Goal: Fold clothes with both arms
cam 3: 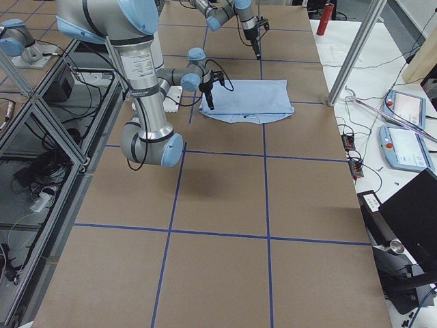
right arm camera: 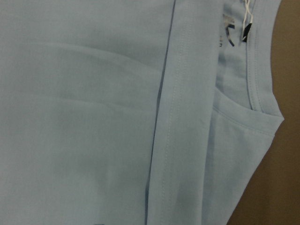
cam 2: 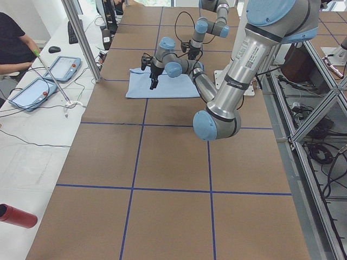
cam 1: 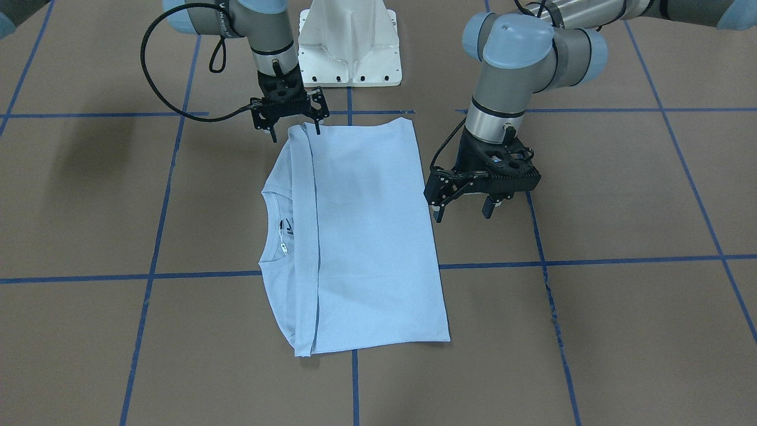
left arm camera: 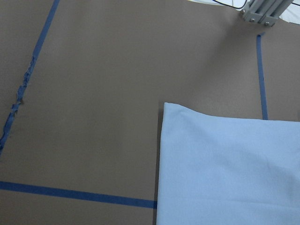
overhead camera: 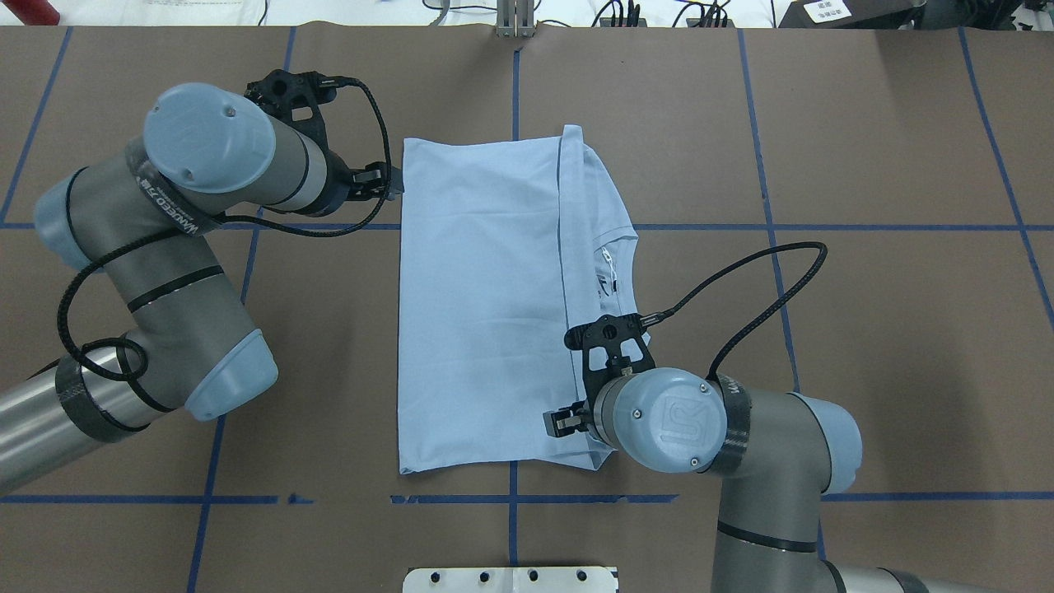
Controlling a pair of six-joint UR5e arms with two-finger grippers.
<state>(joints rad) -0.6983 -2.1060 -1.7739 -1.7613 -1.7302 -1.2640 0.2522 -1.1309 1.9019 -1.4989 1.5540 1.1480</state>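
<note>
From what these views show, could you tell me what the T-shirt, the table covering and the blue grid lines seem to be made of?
T-shirt: soft matte knit, probably cotton jersey; it lies limp, with fine rows of stitching along the hem.
Table covering: matte brown sheet, perhaps paper or board; flat, with no gloss.
Blue grid lines: likely adhesive tape; one strip has ragged, torn edges.

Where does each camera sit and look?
Front: opposite robot, looking down at T-shirt; left gripper, right gripper, base.
Overhead: behind robot, looking down; left arm, right arm.
Exterior left: table's left end; left arm nearest.
Exterior right: table's right end; right arm nearest.
Left wrist: above T-shirt corner; no robot parts.
Right wrist: above collar; no robot parts.
All share the T-shirt.
</note>
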